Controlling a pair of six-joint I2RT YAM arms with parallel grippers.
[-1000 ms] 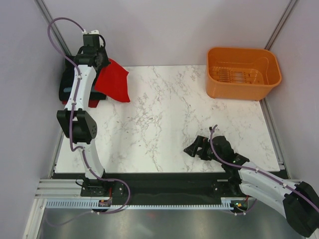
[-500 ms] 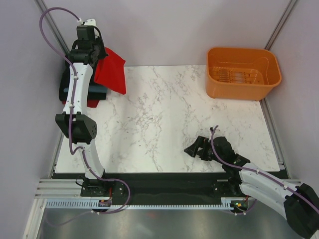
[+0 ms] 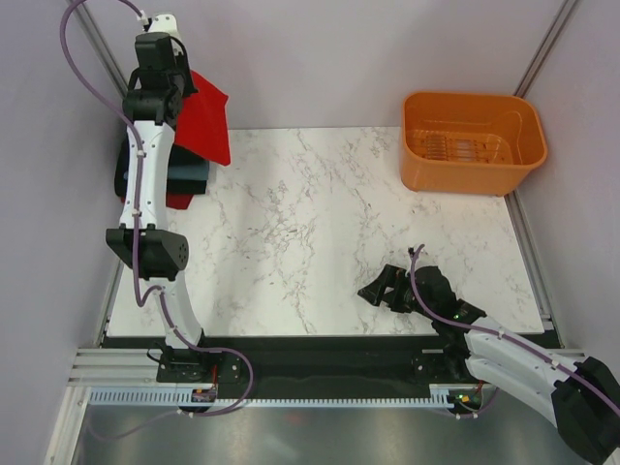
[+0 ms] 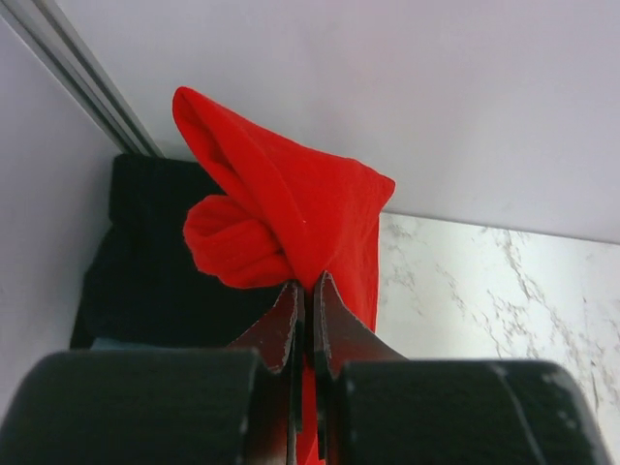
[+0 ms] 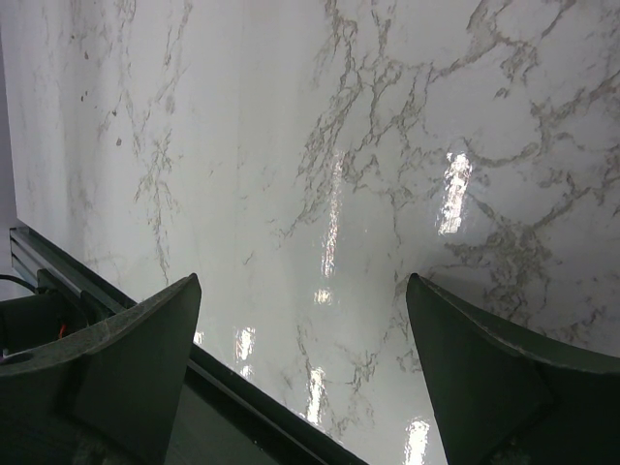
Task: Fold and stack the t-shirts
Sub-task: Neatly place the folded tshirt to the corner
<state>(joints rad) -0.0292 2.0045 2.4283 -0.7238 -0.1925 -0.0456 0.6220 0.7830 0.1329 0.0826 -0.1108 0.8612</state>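
Observation:
My left gripper (image 3: 182,97) is shut on a folded bright red t-shirt (image 3: 205,126) and holds it in the air at the table's far left corner; the wrist view shows the red cloth (image 4: 291,213) bunched between the pinched jaws. Below it lies a stack of folded shirts: black (image 3: 126,167) on top in the wrist view (image 4: 136,262), slate-blue (image 3: 189,174), and red (image 3: 181,200) at the bottom. My right gripper (image 3: 373,292) is open and empty, low over the marble near the front edge, its fingertips (image 5: 179,310) wide apart.
An orange plastic basket (image 3: 473,141) stands at the back right of the marble table (image 3: 329,232). Grey walls close in on the left and back; a metal rail (image 4: 77,77) runs up the left corner.
My left arm has lifted the red shirt up and back toward the far left corner, over the stack. The right arm has stayed still.

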